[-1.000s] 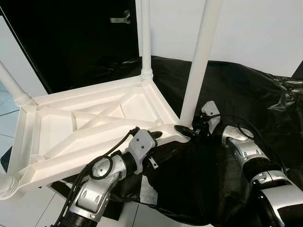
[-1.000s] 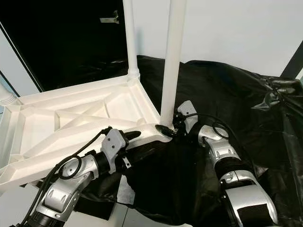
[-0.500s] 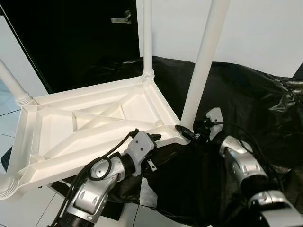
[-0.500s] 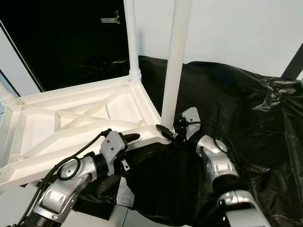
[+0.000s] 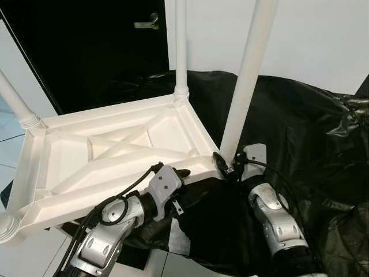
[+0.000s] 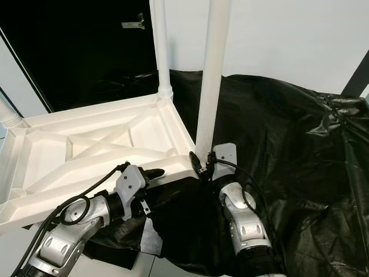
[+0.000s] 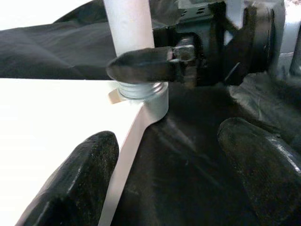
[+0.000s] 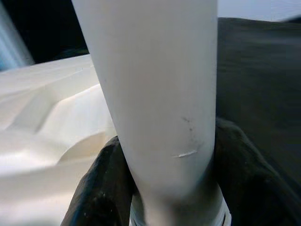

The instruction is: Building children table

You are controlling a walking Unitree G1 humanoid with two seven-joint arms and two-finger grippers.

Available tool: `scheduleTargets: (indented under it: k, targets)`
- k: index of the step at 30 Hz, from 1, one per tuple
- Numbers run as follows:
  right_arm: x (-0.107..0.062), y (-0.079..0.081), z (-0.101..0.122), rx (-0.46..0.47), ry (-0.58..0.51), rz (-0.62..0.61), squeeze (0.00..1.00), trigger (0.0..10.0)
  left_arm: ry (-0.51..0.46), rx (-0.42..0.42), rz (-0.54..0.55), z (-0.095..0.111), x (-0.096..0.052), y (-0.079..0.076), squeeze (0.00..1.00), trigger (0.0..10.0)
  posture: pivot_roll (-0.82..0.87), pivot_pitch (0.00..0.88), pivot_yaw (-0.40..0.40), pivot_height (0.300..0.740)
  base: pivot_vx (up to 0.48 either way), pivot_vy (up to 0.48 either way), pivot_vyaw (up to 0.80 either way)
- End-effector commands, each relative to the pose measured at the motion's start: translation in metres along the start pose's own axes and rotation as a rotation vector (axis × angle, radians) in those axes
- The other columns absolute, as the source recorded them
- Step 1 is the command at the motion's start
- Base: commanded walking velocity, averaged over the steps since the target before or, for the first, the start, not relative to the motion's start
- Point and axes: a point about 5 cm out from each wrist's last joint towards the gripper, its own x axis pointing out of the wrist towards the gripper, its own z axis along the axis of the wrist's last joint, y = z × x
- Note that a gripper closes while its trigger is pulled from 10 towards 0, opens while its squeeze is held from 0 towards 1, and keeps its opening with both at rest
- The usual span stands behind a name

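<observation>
Right tool [image 5: 223, 166], clamped on upright white leg [image 5: 247, 75] at centre frame; left tool [image 5: 180, 173], fingers apart, lower left beside tabletop [image 5: 109, 153] corner.

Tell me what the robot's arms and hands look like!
Both arms are shiny silver metal with rounded, ribbed joints. Black cables loop along them. Each wrist carries a pale grey boxy block. The left hand and right hand each have two long, black, rounded fingers.

Crumpled black plastic sheet [image 5: 300, 121] over the work table — dark door [image 5: 86, 46] with metal handle [image 5: 145, 23] behind.
</observation>
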Motion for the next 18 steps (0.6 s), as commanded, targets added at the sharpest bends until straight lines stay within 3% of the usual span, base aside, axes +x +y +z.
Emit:
scheduleTargets:
  k: [1, 2, 3, 4, 10, 11, 15, 16, 18]
  targets:
    - [-0.003, -0.001, -0.008, -0.005, 0.051, -0.04, 0.0, 2.1, 0.001, 0.001, -0.114, 0.001, 0.0, -0.005, 0.0, 10.0, 0.02, 0.0, -0.02, 0.74, 0.0, 0.0, 0.0]
    - [-0.003, -0.001, -0.008, -0.005, 0.051, -0.04, 0.0, 2.1, 0.001, 0.001, -0.114, 0.001, 0.0, -0.005, 0.0, 10.0, 0.02, 0.0, -0.02, 0.74, 0.0, 0.0, 0.0]
    - [-0.003, -0.002, -0.006, -0.004, 0.04, -0.05, 0.0, 8.4, -0.001, 0.001, -0.113, 0.001, 0.001, -0.005, 0.0, 10.0, 0.02, 0.0, -0.013, 0.74, 0.0, 0.0, 0.0]
    - [-0.004, -0.004, -0.005, 0.008, 0.03, -0.044, 0.0, 10.0, -0.001, 0.003, -0.116, 0.002, 0.001, -0.005, 0.0, 10.0, 0.02, 0.0, -0.012, 0.74, 0.0, 0.0, 0.0]
    - [-0.005, -0.008, 0.003, 0.008, 0.004, 0.002, 0.0, 10.0, 0.0, 0.006, -0.118, 0.003, 0.002, -0.003, 0.0, 10.0, 0.01, 0.0, -0.01, 0.74, 0.0, 0.0, 0.0]
    - [-0.004, -0.014, 0.006, 0.006, -0.01, 0.033, 1.0, 10.0, 0.0, 0.007, -0.116, 0.003, 0.002, -0.002, 0.0, 10.0, 0.01, 0.0, -0.009, 0.74, 0.0, 0.0, 0.0]
    - [-0.002, -0.031, 0.012, -0.026, -0.021, 0.073, 1.0, 10.0, -0.005, 0.005, -0.117, 0.004, 0.003, -0.002, 0.0, 10.0, 0.01, 0.0, -0.01, 0.74, 0.0, 0.0, 0.0]
    - [0.0, -0.036, 0.014, -0.035, -0.022, 0.088, 0.61, 10.0, -0.005, 0.003, -0.118, 0.004, 0.003, -0.003, 0.0, 10.0, 0.01, 0.0, -0.01, 0.74, 0.0, 0.0, 0.0]
    - [0.002, -0.04, 0.015, -0.038, -0.027, 0.123, 0.61, 10.0, -0.004, 0.003, -0.119, 0.003, 0.003, -0.003, 0.0, 10.0, 0.01, 0.0, -0.01, 0.74, 0.0, 0.0, 0.0]
